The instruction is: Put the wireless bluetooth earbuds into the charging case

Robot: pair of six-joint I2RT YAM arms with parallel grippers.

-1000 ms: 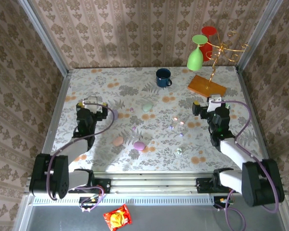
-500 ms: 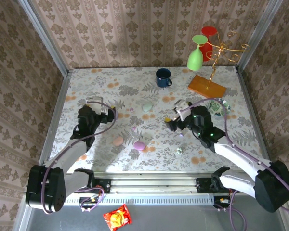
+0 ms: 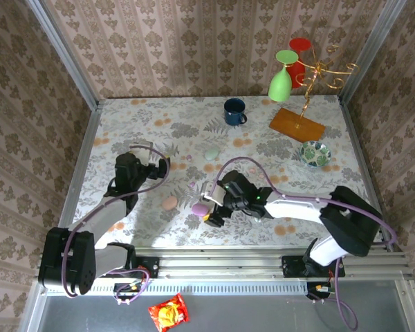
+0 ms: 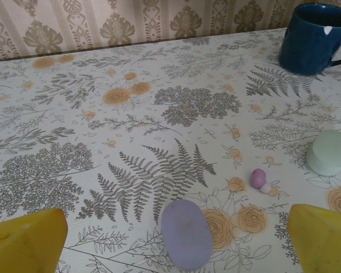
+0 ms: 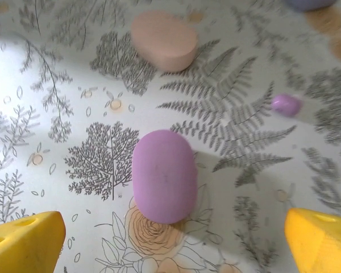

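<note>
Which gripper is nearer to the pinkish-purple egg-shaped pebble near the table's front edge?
Right. The right gripper is right at the pebble, which lies just ahead of its open fingers. The left gripper is well to the pebble's left, farther back.

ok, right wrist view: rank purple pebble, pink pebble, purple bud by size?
1. purple pebble
2. pink pebble, but it's farther from the camera, so they may match
3. purple bud, clearly smallest
</note>
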